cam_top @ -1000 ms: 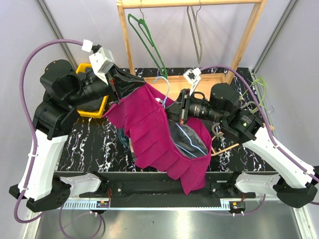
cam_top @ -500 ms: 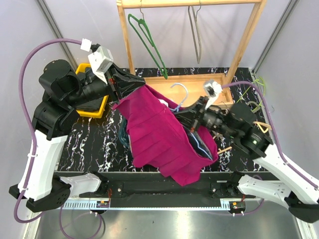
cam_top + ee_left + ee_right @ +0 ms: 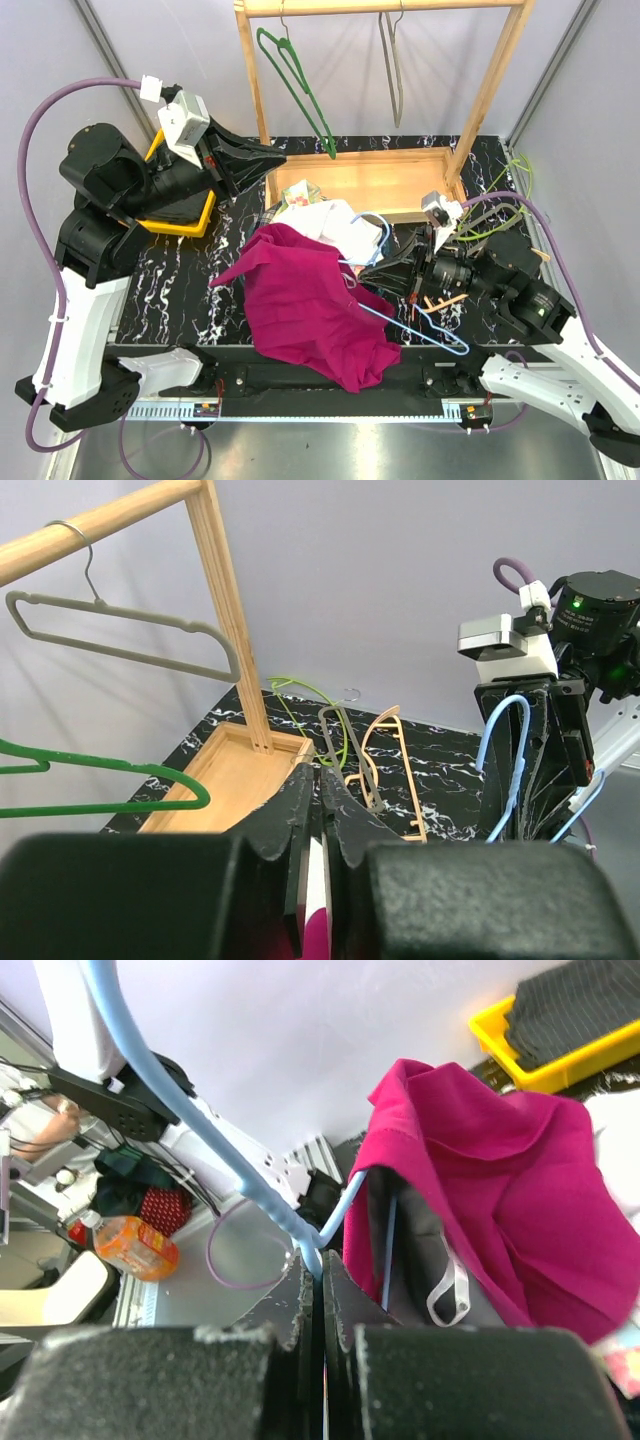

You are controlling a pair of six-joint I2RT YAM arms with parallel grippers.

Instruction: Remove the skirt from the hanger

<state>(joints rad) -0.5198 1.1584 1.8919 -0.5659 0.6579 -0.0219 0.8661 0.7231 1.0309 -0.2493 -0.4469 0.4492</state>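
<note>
Your table (image 3: 180, 290) carries the wooden rack (image 3: 370, 185) along its far side. In front of the rack, close to its base, the magenta skirt (image 3: 305, 305) lies crumpled on the marble, and its lower edge hangs over the table's near edge. A white cloth (image 3: 320, 218) sits between the skirt and the rack's base, touching the skirt. The light blue hanger (image 3: 165, 1082) is tilted at the rack's front right. One of its arms runs into the skirt's folds, and some of the cloth is caught on it. Your right claw (image 3: 385, 272), also front right of the rack, is clamped on the hanger near its hook. Your left claw (image 3: 278, 157) hovers beside the rack's left post, fingers pressed together and holding nothing.
</note>
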